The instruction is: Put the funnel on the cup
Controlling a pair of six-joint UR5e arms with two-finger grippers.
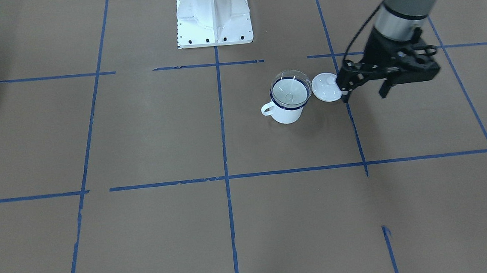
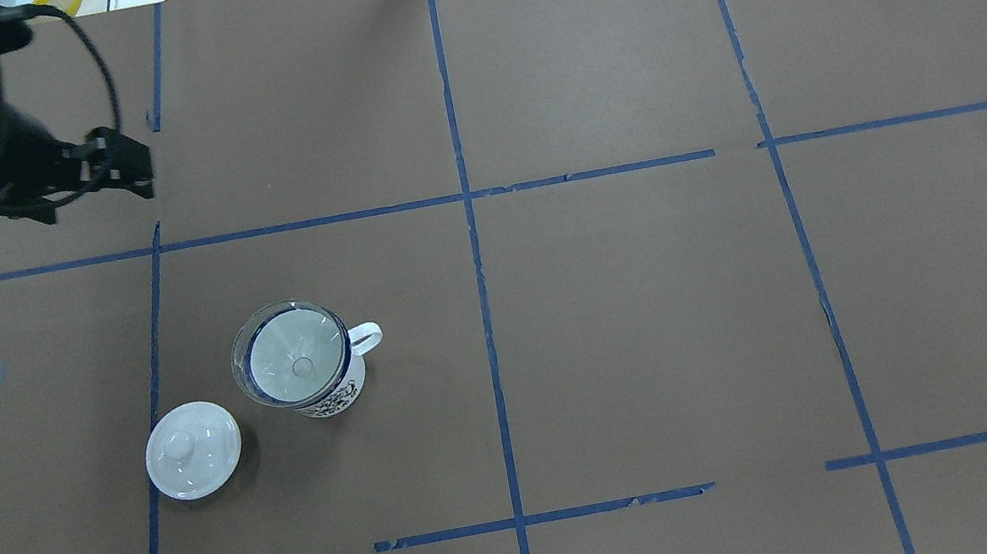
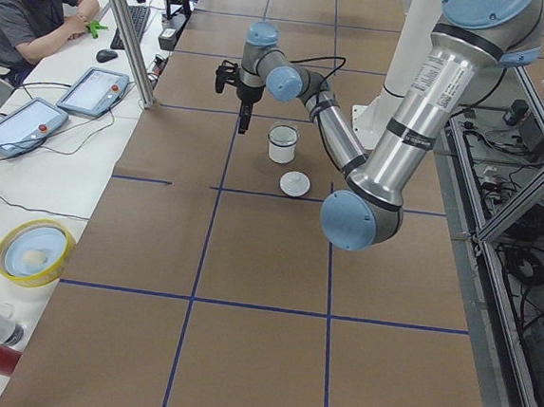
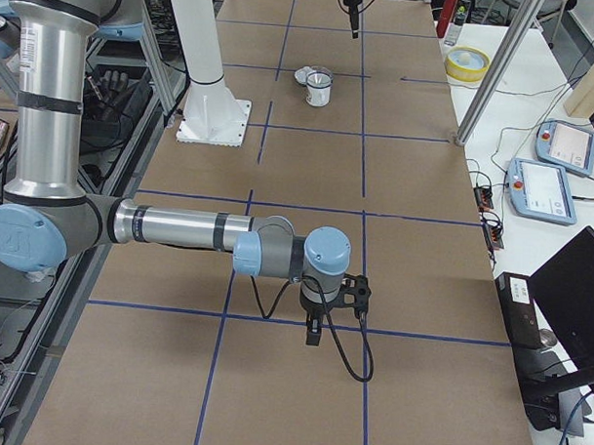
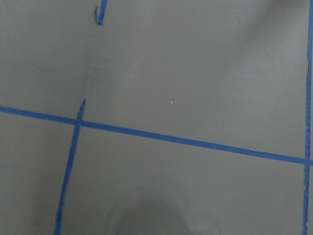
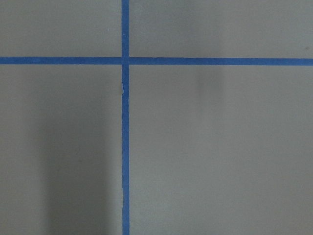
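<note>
The clear funnel (image 1: pixel 291 89) sits in the mouth of the white mug with the dark blue rim (image 1: pixel 287 114), spout down; its handle points away from the left arm. They also show in the overhead view, the funnel (image 2: pixel 294 365) on the cup (image 2: pixel 336 391). My left gripper (image 1: pixel 365 93) is open and empty, raised above the table beyond the lid, apart from the cup; the overhead view shows it (image 2: pixel 135 173) at the far left. My right gripper (image 4: pixel 313 330) shows only in the exterior right view, far from the cup; it is open and empty.
A round white domed lid with a knob (image 1: pixel 326 87) lies on the table beside the cup, between it and the left gripper. Brown paper with blue tape lines (image 2: pixel 469 220) covers the table. The robot's white base (image 1: pixel 214 18) stands at the table edge. An operator (image 3: pixel 36 11) sits at a side desk.
</note>
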